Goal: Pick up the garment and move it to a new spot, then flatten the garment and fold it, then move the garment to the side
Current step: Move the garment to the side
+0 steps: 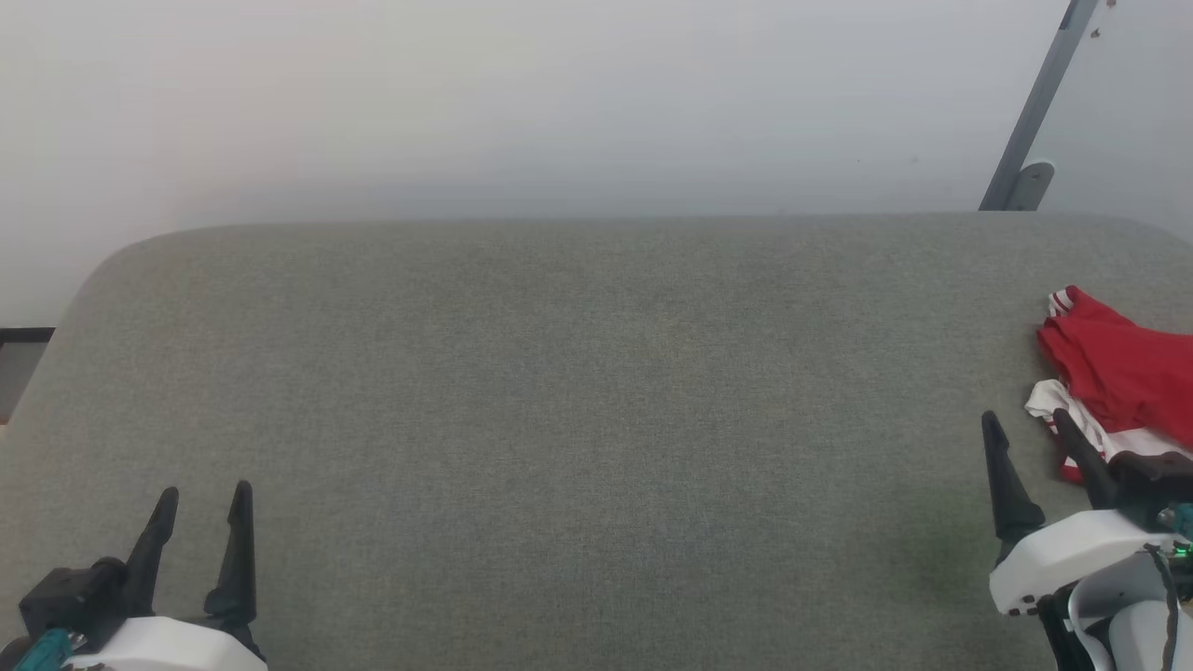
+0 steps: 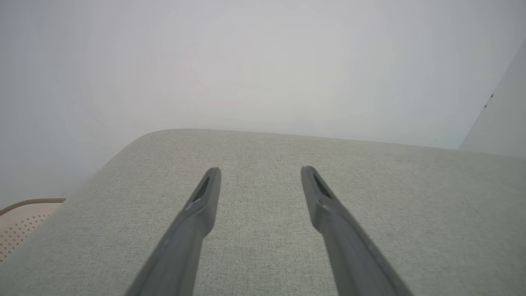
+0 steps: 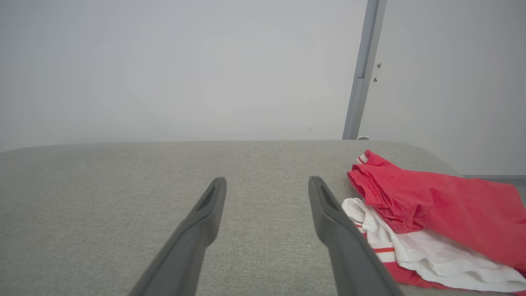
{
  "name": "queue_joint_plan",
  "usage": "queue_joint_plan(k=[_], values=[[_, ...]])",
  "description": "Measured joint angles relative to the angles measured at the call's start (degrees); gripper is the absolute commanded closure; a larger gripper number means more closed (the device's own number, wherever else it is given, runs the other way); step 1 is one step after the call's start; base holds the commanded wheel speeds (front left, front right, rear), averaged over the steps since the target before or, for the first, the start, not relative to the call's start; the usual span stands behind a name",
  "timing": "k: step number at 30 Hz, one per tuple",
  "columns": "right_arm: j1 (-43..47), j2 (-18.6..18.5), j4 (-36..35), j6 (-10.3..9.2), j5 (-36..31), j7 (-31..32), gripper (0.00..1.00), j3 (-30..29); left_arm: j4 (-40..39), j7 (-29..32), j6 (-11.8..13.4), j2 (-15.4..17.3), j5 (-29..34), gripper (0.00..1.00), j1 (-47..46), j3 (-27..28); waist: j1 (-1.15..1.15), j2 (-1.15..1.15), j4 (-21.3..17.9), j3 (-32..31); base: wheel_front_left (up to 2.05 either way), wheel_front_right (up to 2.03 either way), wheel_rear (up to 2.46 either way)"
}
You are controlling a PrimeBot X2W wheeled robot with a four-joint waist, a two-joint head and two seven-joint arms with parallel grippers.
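Note:
The garment [image 1: 1118,373], bright red with a white striped cuff panel, lies crumpled at the right edge of the grey fabric table [image 1: 596,419]. In the right wrist view the garment [image 3: 435,205] sits just right of my right fingers. My right gripper [image 1: 1021,424] stands open at the lower right, its right finger close beside the white cuff, nothing between the fingers. Low at the left my left gripper [image 1: 205,499] is open and empty, far from the garment. Its fingers [image 2: 205,205] hover spread over bare grey fabric.
A beige perforated basket [image 2: 20,222] peeks past the table's left edge in the left wrist view. A grey slanted bar [image 1: 1035,112] leans against the pale wall behind the table's far right corner. The table has rounded far corners.

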Motion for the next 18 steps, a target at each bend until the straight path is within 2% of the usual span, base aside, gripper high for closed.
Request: queue_joint_plan(k=[10,18], values=[[2.5,1.6,-5.2,0.00,-1.5,2.8,0.00,-1.4,-0.7,0.0,0.0,-0.2,0.0,0.00,0.6,-0.3,0.00,0.00,-0.1,0.2,0.00,0.00,0.00],[3.2,2.0,-6.6,0.00,-1.8,3.4,0.00,-1.8,-1.1,0.0,0.0,-0.2,0.0,0.00,0.6,-0.4,0.00,0.00,0.0,0.2,0.00,0.00,0.00]])
